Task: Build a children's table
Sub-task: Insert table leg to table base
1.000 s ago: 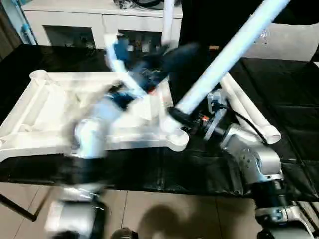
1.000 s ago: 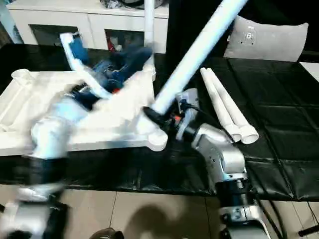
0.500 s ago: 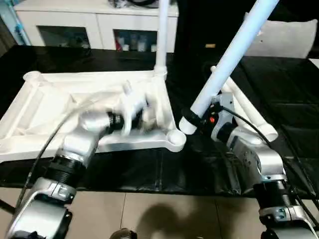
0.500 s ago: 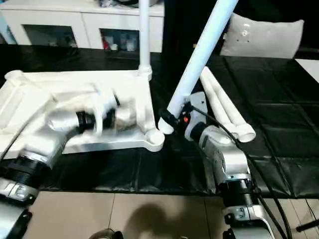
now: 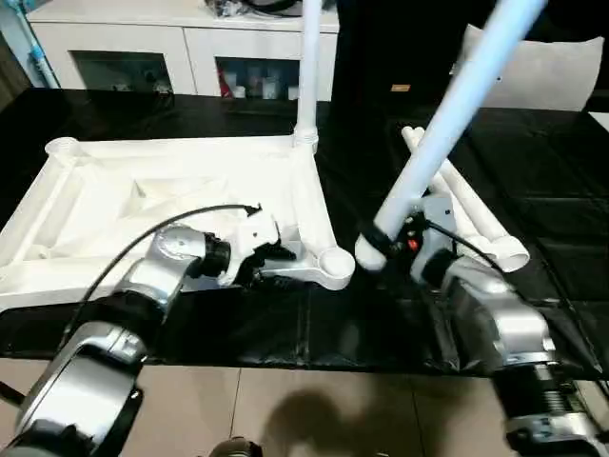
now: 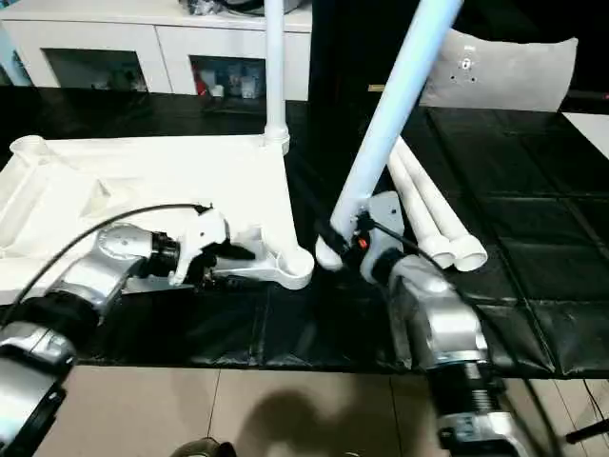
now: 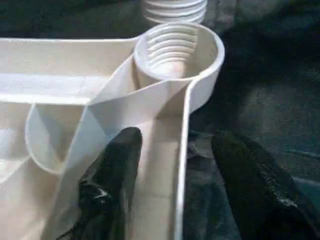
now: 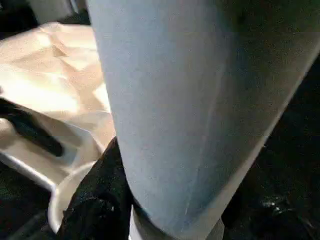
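Scene: the tabletop [image 5: 181, 205] lay underside up on the black desk [image 5: 533, 162], with one leg [image 5: 308, 67] already standing in its far right corner socket.
Left claw: the left claw [image 7: 175, 170] stood part open, straddling the tabletop's near rim beside the near right socket [image 7: 177, 50]; one finger [image 7: 112, 175] was inside the rim, the other outside over the desk. Whether the fingers pressed the rim could not be told.
Right claw: the right claw [image 6: 344, 233] was closed round the lower end of a second leg [image 5: 447, 124], which slanted up and away to the right.
Leg against socket: the held leg's lower end hung just beside the near right socket, to its right and not yet over it; the threaded socket was empty.
Spare legs: two more legs [image 5: 476, 205] lay side by side on the desk, behind the right arm.
Risk, tilt: the leg leaned well off upright, so it would likely jam or cross-thread if pushed in as it stood.
Risk, sliding: a sideways shove from the leg's end could push the tabletop along the desk if the left claw did not pinch the rim firmly.
Risk, sweep: the leg's long upper part could swing into the standing leg.
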{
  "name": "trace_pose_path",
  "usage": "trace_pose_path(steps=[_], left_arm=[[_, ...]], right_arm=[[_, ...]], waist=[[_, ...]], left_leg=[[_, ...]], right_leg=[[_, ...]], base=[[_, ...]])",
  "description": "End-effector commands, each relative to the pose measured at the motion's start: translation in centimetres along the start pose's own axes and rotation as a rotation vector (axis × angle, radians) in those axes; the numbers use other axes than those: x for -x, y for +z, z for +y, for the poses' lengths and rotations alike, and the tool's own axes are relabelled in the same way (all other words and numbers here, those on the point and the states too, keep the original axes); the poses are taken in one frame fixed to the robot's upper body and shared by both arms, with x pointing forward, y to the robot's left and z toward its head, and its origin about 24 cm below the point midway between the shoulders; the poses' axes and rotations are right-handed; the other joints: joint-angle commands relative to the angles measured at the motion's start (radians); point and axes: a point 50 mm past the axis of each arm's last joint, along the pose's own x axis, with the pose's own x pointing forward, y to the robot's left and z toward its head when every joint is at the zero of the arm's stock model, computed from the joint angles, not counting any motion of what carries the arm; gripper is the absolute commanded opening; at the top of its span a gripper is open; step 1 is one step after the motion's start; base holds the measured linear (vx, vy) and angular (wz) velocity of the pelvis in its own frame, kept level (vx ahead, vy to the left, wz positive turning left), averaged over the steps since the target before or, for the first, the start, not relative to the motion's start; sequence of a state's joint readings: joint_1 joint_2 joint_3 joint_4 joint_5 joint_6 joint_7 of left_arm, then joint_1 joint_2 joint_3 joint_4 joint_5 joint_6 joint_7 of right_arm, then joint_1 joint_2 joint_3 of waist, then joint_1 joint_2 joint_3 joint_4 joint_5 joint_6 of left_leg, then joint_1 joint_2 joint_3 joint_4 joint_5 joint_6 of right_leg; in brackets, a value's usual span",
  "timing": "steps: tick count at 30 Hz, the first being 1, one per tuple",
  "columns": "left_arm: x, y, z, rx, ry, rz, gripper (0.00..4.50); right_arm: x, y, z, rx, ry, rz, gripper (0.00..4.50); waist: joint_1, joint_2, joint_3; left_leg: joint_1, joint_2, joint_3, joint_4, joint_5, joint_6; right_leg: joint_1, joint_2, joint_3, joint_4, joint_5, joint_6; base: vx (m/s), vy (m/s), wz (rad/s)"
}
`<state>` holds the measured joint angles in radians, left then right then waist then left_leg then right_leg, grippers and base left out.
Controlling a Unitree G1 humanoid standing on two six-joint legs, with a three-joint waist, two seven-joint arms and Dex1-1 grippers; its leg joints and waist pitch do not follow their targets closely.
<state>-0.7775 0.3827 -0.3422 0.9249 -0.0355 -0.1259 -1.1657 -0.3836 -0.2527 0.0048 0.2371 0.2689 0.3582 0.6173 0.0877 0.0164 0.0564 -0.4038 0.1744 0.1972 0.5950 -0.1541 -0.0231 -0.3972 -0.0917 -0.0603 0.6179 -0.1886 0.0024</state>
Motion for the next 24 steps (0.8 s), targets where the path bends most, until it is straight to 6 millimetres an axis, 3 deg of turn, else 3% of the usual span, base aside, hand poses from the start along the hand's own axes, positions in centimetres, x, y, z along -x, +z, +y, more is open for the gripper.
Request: trace_pose_path(steps=[1, 8, 24], left_arm=[[0.1, 0.4, 0.3, -0.028, -0.003, 0.010, 2.17], [-0.2, 0.2, 0.3, -0.036, -0.036, 0.004, 1.59], [0.4, -0.8, 0.3, -0.044, -0.043, 0.035, 0.37]], right_arm=[[0.2, 0.7, 0.3, 0.007, 0.031, -0.042, 1.91], [0.5, 0.7, 0.5, -0.008, 0.044, -0.044, 1.91], [0.1, 1.2, 0.8, 0.018, 0.092, -0.045, 1.91]], waist=[[0.001, 0.014, -0.079], [0.001, 0.014, -0.077], [0.003, 0.008, -0.075]], left_leg=[[0.040, 0.054, -0.027, -0.073, -0.289, -0.028], [0.040, 0.055, -0.027, -0.074, -0.303, -0.025], [0.040, 0.058, -0.027, -0.075, -0.304, -0.022]], right_leg=[[0.043, -0.064, 0.041, -0.064, -0.072, -0.254], [0.043, -0.065, 0.041, -0.067, -0.091, -0.269], [0.041, -0.069, 0.042, -0.068, -0.125, -0.265]], base=[[0.000, 0.000, 0.00], [0.000, 0.000, 0.00], [0.000, 0.000, 0.00]])
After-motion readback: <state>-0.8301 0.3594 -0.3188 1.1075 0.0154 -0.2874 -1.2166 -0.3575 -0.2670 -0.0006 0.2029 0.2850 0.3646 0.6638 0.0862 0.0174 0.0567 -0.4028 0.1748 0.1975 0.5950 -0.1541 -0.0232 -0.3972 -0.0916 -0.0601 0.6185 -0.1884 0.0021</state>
